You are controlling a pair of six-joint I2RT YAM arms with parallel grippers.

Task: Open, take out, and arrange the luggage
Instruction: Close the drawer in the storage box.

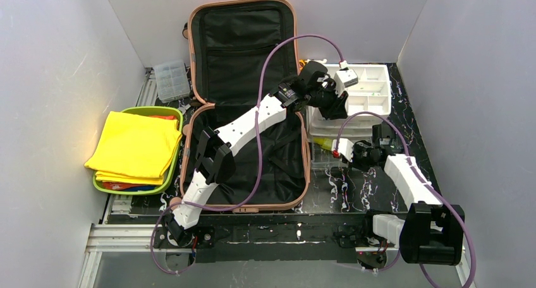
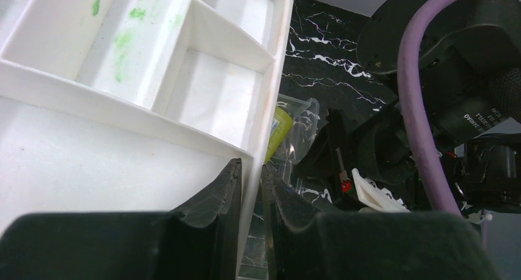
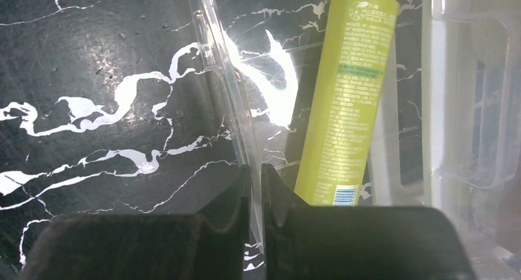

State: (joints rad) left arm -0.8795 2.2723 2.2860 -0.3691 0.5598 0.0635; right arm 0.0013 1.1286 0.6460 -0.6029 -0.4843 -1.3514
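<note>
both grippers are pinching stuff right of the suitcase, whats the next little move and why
Probably raise the left gripper slightly: it is shut on the wall of the white organizer, while the right gripper pinches the clear box next to it.

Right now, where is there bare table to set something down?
Bare: marble table between the luggage and the right arm. Crowded: white organizer pinched by left gripper, clear bin next to it pinched by right gripper.

Overhead; both wrist views close on tube (image 3: 347, 96)
</note>
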